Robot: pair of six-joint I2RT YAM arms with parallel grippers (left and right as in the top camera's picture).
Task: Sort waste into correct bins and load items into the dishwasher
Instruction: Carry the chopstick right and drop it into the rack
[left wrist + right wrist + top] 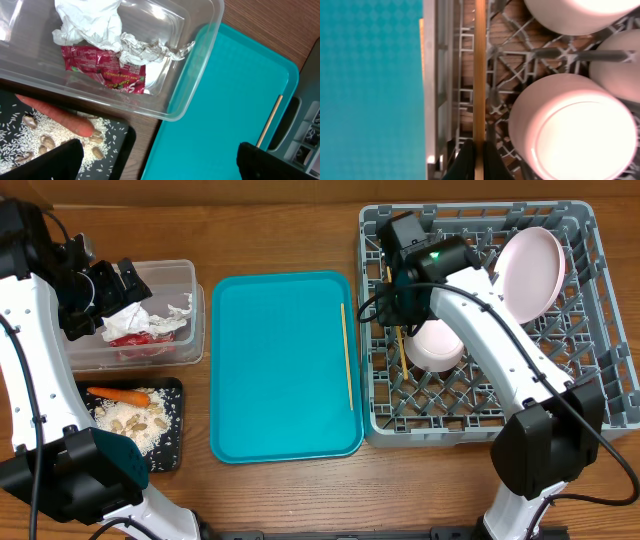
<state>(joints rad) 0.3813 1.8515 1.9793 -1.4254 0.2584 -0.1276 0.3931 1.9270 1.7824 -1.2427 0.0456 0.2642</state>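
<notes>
Two chopsticks left to load. Right gripper (475,152) clamped on one chopstick (479,75), inside dish rack (480,430), near left wall, beside bowl (570,130). Second chopstick (347,355) lies on teal tray (280,360). Left gripper (120,285) wide open, empty, above clear tub (190,310). Next, probably: release, fetch second.

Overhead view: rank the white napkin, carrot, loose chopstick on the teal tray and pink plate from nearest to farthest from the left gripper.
From the left gripper:
1. White napkin, in the clear tub right beside it.
2. Carrot, on the black tray nearer the front.
3. Loose chopstick, along the teal tray's right edge.
4. Pink plate, standing in the rack, far right.
</notes>
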